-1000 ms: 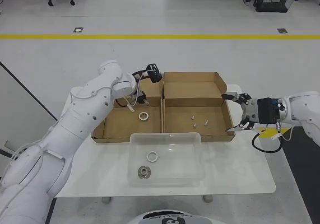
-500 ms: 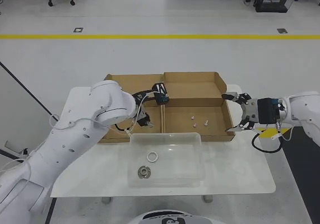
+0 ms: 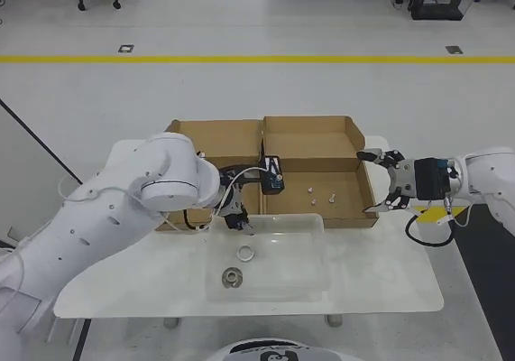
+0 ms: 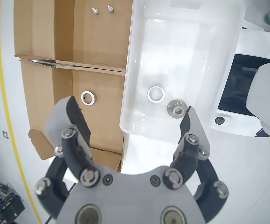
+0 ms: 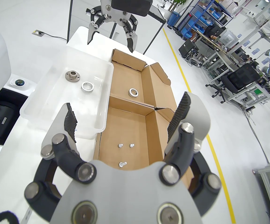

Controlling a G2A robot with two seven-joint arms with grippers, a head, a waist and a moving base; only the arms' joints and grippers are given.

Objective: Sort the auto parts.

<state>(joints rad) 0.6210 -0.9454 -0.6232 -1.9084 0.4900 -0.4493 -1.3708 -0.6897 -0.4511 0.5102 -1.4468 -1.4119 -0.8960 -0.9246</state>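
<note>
Left gripper (image 4: 129, 104) was spread wide and held nothing. It hung over the seam where the cardboard box (image 3: 307, 135) meets the clear bin (image 3: 284, 217), at the bin's left end. Right gripper (image 3: 366, 182) was also spread and empty, parked off the right end of the box, well apart from the bin's contents.

Parts left to sort, both in the bin's left half: a plain ring (image 4: 156, 94) and a flanged hub (image 4: 177, 110), near each other but not touching. In the top view the ring lay just on the robot's side of the left gripper. The hub lay a bit further the same way and slightly left. Already placed: one matching ring (image 4: 88, 97) in the box's left compartment, three bolts (image 4: 95, 11) in the right one.

Call: the left arm was clearly the nearer one; the right would have to cross the whole box. Likely next pick is the bin ring, to join its twin. Both parts were round, so there's no long axis to line the jaws up with and any wrist angle should do. Hub looked to be sitting flange down, boss up, though that was hard to confirm from these angles. Risk: the ring lay flat on a slick floor, so the fingers could skate it toward the wall or nudge the hub.
</note>
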